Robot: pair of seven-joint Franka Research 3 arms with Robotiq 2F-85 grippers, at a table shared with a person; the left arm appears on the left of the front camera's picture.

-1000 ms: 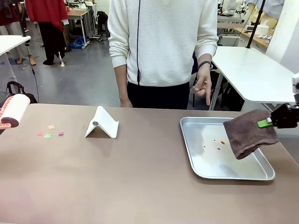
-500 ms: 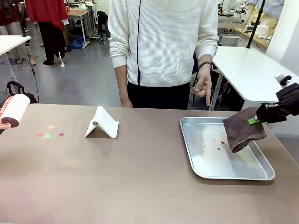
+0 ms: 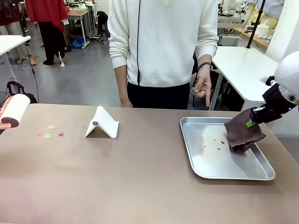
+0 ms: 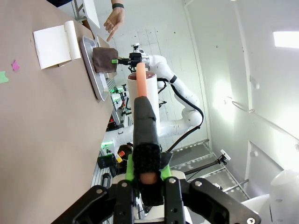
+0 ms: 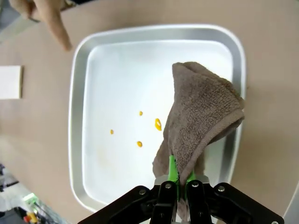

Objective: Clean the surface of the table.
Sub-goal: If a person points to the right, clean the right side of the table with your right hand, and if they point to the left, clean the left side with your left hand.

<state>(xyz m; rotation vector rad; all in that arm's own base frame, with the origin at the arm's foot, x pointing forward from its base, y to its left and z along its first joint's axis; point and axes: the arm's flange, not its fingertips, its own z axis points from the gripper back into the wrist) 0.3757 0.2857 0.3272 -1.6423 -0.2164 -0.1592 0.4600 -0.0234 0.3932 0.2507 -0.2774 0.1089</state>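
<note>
The brownish-tan table (image 3: 140, 177) carries a silver tray (image 3: 205, 168) at the right. My right gripper (image 3: 251, 123) is shut on a brown cloth (image 3: 240, 135), whose lower end rests in the tray beside small orange spots (image 3: 217, 142). From the right wrist, the gripper (image 5: 180, 186) pinches the cloth (image 5: 198, 116) over the tray (image 5: 79, 116) and the spots (image 5: 157, 124). My left gripper (image 4: 145, 179) is shut on the handle of a lint roller (image 4: 140, 79). That roller (image 3: 14, 111) hangs at the table's left edge. A few coloured paper bits (image 3: 49, 133) lie near it.
A folded white stand (image 3: 102, 123) sits left of centre. A person stands at the far side, one hand (image 3: 203, 88) pointing a finger down toward the tray. White-topped tables stand behind at both sides.
My right gripper has swung left and down with the cloth, which now bunches on the tray floor instead of hanging over the tray's right rim. The roller has not moved.
</note>
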